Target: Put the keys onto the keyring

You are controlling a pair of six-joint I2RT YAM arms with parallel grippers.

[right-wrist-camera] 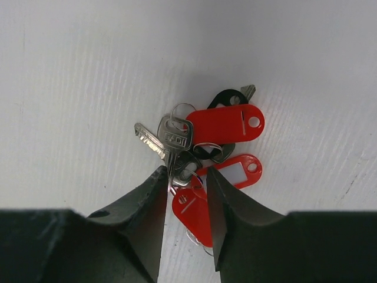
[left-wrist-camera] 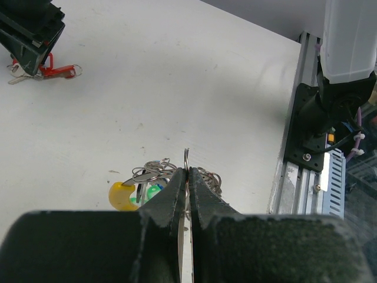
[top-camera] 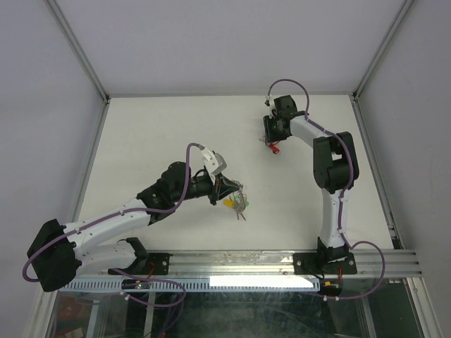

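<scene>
Top view, left gripper (top-camera: 223, 184): at the keyring (top-camera: 238, 203), centre front.
Top view, right gripper (top-camera: 273, 144): over the red-tagged keys (top-camera: 276, 148), well apart from the keyring.
Left wrist, fingers (left-wrist-camera: 168, 194): pressed together, pinching a thin silvery loop of the keyring; yellow arc (left-wrist-camera: 121, 196) just left.
Right wrist, writing: letters stamped on one key head (right-wrist-camera: 175, 137), not legible.
Right wrist, fingers: partly spread, astride a key's blade and a red tag (right-wrist-camera: 191, 215).

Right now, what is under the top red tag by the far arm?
A black key-shaped piece pokes out from under the top red tag. Silver keys lie beside it. The middle underneath is covered, so what joins them is hidden.
</scene>
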